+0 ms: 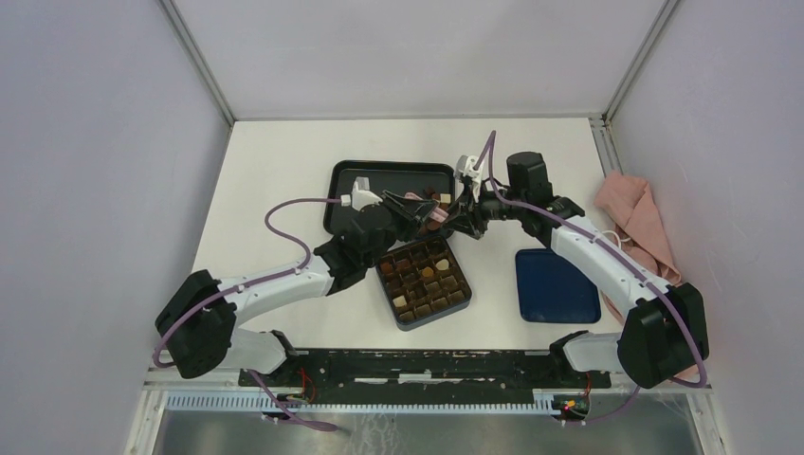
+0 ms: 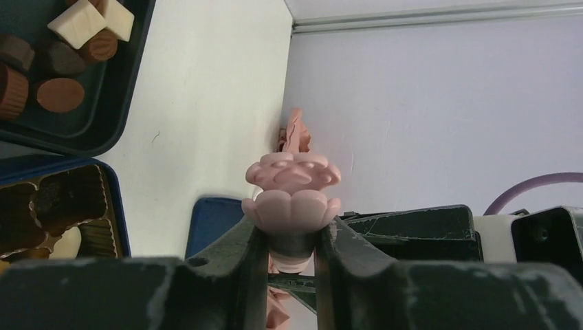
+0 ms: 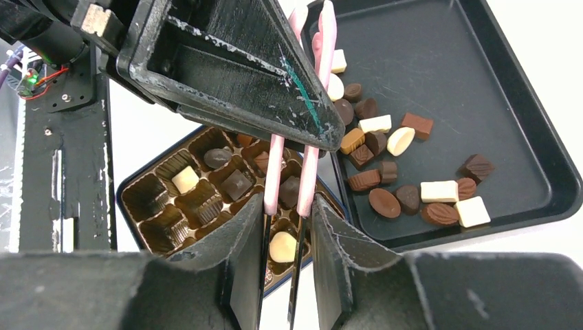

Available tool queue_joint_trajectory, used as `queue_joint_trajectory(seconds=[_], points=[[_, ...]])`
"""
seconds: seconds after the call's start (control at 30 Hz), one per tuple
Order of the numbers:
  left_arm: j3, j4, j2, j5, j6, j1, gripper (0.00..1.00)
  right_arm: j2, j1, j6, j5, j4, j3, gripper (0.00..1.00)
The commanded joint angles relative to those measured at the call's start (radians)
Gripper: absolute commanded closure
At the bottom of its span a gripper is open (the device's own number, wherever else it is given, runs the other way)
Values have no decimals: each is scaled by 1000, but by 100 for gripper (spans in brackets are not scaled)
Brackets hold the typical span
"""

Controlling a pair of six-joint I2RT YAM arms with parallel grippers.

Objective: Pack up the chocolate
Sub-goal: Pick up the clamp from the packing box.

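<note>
Both pinch the smooth pink tweezers: left gripper closed on the scalloped end, right gripper on the thin arms. Glossy chocolates dot a black tray; the tweezers' other end is hidden.

At frame centre the left pincer and right pincer meet over the black tray's lower edge, seemingly both gripping the pink tweezers. Just below sits the compartment box, with a blue lid to its right.
</note>
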Motion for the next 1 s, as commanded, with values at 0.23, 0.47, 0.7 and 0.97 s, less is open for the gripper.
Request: queue_joint_trajectory(seconds=[0.23, 0.47, 0.7, 0.97], points=[[13, 161, 13, -47, -178, -5, 98, -35, 7, 83, -34, 137, -42, 43], [27, 176, 28, -22, -182, -8, 98, 3, 8, 172, -58, 186, -39, 35], [19, 178, 29, -35, -185, -9, 98, -10, 8, 157, -20, 185, -40, 47], [22, 165, 25, -42, -176, -8, 90, -15, 8, 134, -31, 178, -39, 64]])
